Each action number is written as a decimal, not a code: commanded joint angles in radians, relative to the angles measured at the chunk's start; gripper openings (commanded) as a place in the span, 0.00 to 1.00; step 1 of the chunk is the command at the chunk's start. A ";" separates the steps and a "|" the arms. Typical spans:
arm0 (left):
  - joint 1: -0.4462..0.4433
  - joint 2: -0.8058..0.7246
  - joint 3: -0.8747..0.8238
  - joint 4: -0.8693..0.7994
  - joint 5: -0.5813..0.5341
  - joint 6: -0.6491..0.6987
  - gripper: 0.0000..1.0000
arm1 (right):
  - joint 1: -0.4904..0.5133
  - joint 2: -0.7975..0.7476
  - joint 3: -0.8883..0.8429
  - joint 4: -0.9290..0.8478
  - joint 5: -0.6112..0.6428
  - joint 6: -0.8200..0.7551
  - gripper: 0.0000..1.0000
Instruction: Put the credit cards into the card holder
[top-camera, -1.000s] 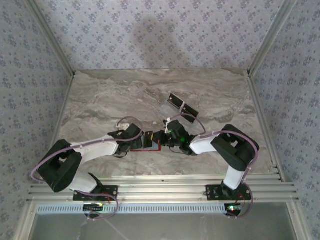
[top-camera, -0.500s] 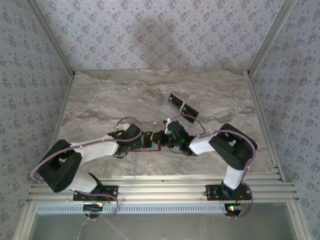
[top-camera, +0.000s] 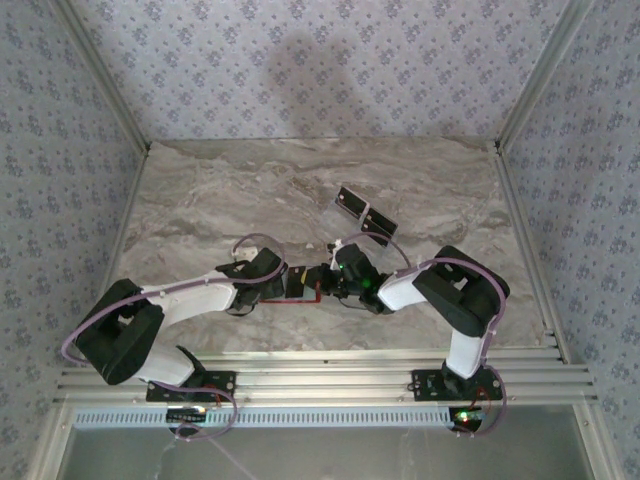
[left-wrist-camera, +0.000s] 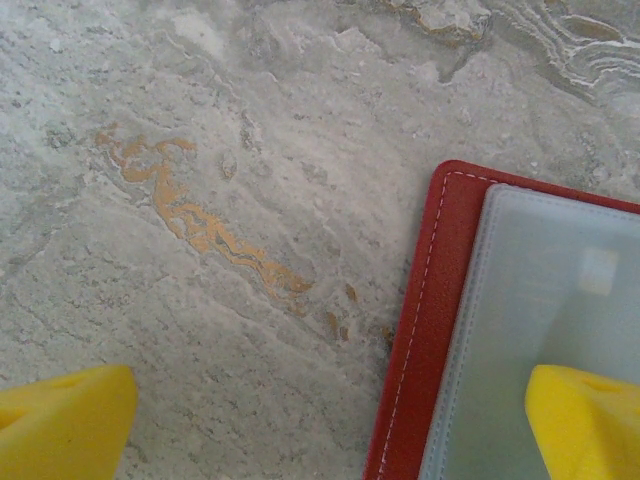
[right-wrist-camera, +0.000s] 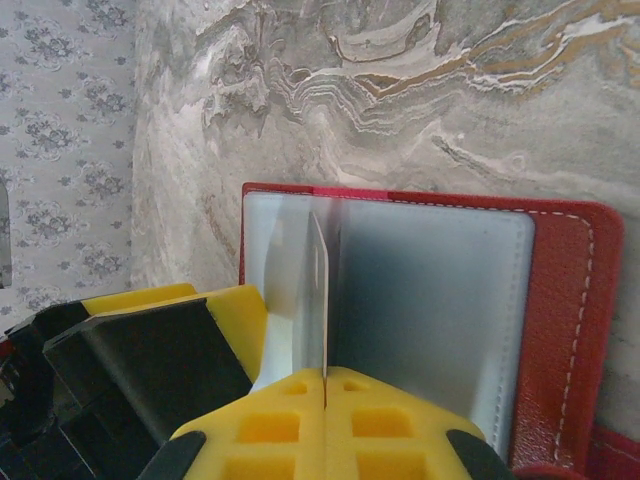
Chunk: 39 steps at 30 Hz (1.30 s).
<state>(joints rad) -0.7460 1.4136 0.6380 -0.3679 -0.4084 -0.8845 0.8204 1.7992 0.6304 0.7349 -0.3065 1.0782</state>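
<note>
Top view: two credit cards (top-camera: 349, 201) sit in a clear stand on the table (top-camera: 220, 220) beyond the card holder (top-camera: 303, 297), left to load.
Left wrist: left gripper (left-wrist-camera: 320, 420) jaws wide apart, one finger resting on the card holder.
Right wrist: right gripper (right-wrist-camera: 325, 395) pinched on one card (right-wrist-camera: 318, 290), edge-on above the open card holder, not yet in.

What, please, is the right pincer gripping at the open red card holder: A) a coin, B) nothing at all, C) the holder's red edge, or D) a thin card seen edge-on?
D: in the right wrist view the right pincer is shut on a thin card, which stands edge-on over the open card holder.
</note>
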 joint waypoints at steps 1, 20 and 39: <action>0.008 0.005 -0.019 -0.078 -0.018 -0.005 1.00 | -0.005 0.022 -0.015 0.011 -0.016 0.012 0.00; 0.007 0.007 -0.014 -0.089 -0.016 -0.013 1.00 | -0.055 0.091 0.016 0.044 -0.146 0.016 0.00; 0.048 -0.015 0.035 -0.170 -0.048 0.013 1.00 | -0.055 0.135 0.049 0.022 -0.155 0.012 0.00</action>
<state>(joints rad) -0.7246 1.4136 0.6537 -0.4129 -0.4198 -0.8890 0.7700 1.9099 0.6788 0.7902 -0.4652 1.0889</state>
